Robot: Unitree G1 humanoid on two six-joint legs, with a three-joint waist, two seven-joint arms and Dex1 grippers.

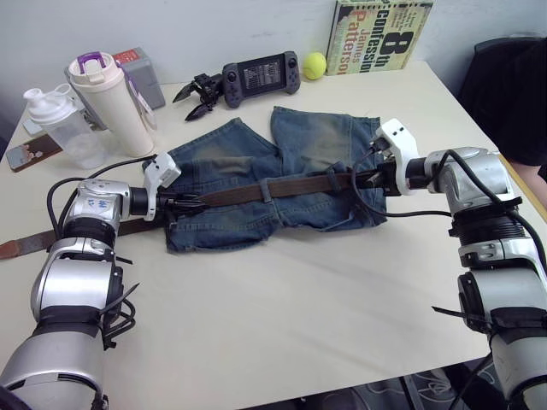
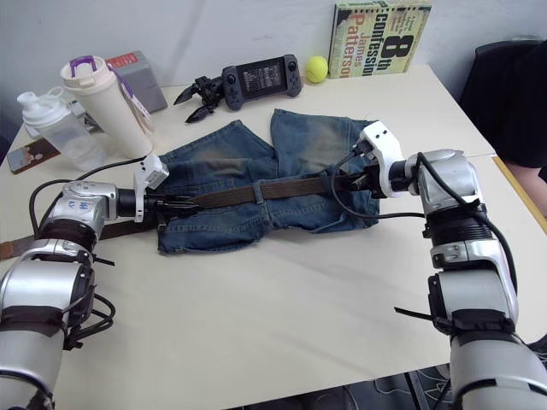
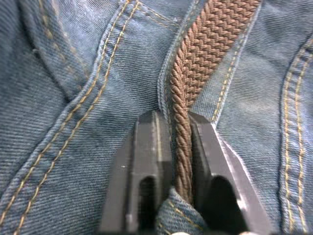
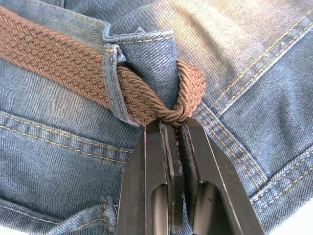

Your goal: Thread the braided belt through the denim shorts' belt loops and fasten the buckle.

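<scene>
Across frame centre, braided belt [image 1: 282,187] runs left-right along denim shorts [image 1: 256,162]; left gripper [image 3: 178,161] and right gripper [image 4: 173,147] each clamped on it at opposite ends.

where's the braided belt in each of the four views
Left eye view: braided belt lies across the denim shorts, between both grippers.
Right eye view: same band across the shorts.
Left wrist view: strap pinched between the left gripper fingers.
Right wrist view: bunched past a belt loop at the right gripper.
Shared landmark: the shorts' orange-stitched seams.
</scene>
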